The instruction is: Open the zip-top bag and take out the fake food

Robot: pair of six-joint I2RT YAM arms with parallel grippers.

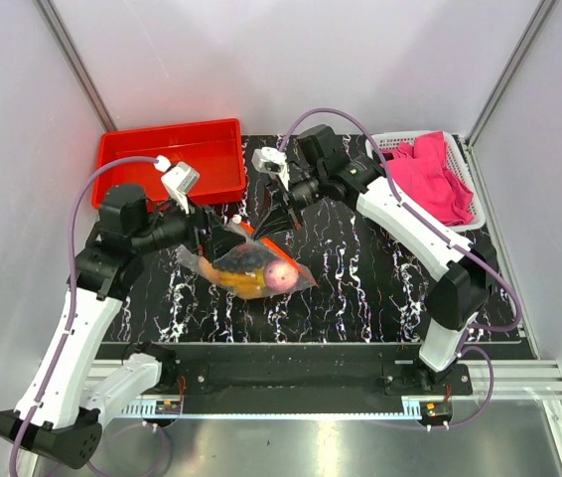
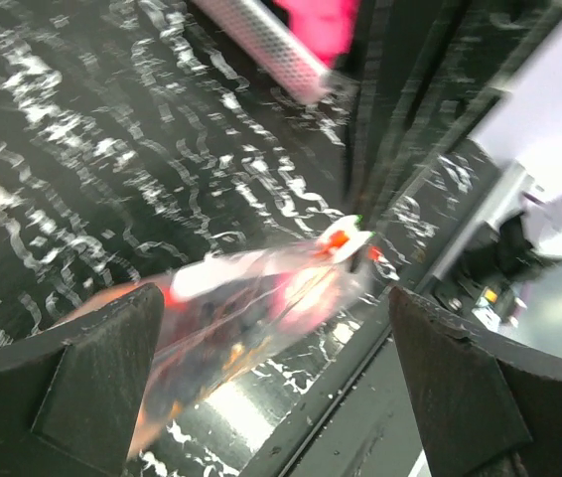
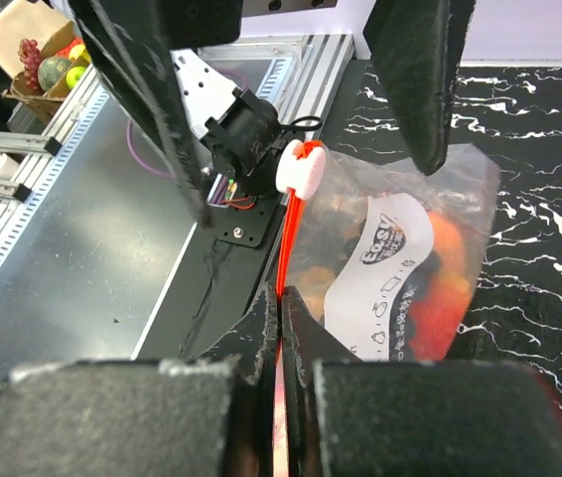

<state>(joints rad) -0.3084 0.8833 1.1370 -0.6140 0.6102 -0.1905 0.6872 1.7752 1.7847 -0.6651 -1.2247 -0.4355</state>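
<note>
The right hand [image 3: 279, 308], pinched shut on the orange-red zip strip [image 3: 283, 248] of the zip-top bag [image 3: 400, 268], holds it up above the table [image 1: 360, 288] with the fake food [image 1: 261, 273] inside — opening seems unstarted, so the left hand [image 2: 276, 358], gaping wide by the white slider [image 3: 301, 169], should close there and pull — red tray [image 1: 122, 164] and pink cloth [image 1: 430, 174] sit well clear.

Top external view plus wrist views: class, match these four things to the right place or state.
Things:
1. left gripper
2. right gripper
3. red tray
4. pink cloth

Places or states:
A. in the white basket
B. shut on the zip-top bag
C. wide open
D. back left of the table

Pairs: 1-C, 2-B, 3-D, 4-A
</note>
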